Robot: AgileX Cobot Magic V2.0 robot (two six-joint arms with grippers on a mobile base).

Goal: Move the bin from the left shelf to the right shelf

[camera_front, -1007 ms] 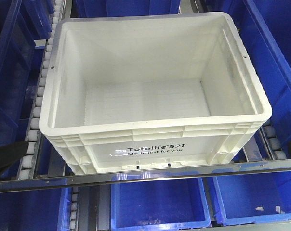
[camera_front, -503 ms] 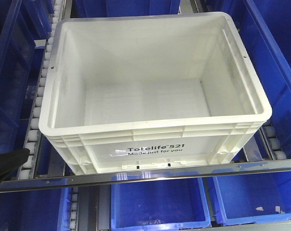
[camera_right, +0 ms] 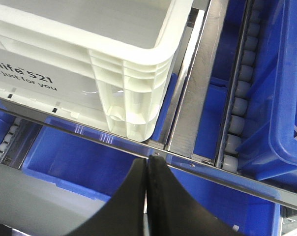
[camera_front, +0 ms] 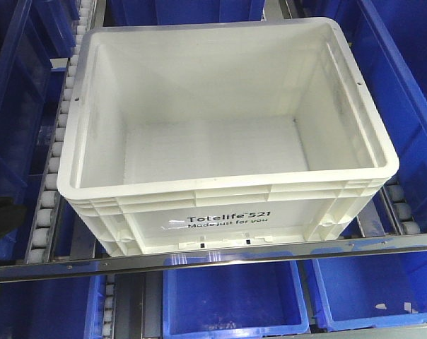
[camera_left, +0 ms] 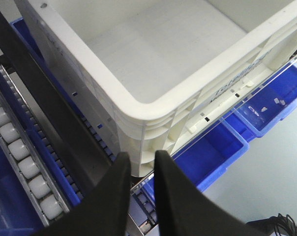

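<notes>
A: Where are we with the bin (camera_front: pixel 227 134)?

B: We judge we're at the end, after the release. The bin sits empty and upright on the roller rails (camera_front: pixel 47 205) of the shelf, its front wall up against the metal rail (camera_front: pixel 220 254) along the shelf's front edge, with blue bins (camera_front: pixel 231 300) on the level below and another blue bin (camera_right: pixel 281 98) in the lane beside it.

A: And our two arms?

B: The left gripper (camera_left: pixel 138 164) hangs just outside the bin's near left corner, its jaws a narrow gap apart and holding nothing. The right gripper (camera_right: pixel 146 169) sits below and in front of the near right corner, jaws pressed together, also holding nothing. Neither touches the bin as far as we can see.

A: How does the bin lie?

B: Its printed side, reading "Totelife 521", faces us in the front view. The long axis runs left to right across the shelf; the short axis runs back along the rollers. The opening faces straight up.

A: So what do we need next?

B: In our judgement, both arms need only withdraw, leaving the bin where it stands.
</notes>
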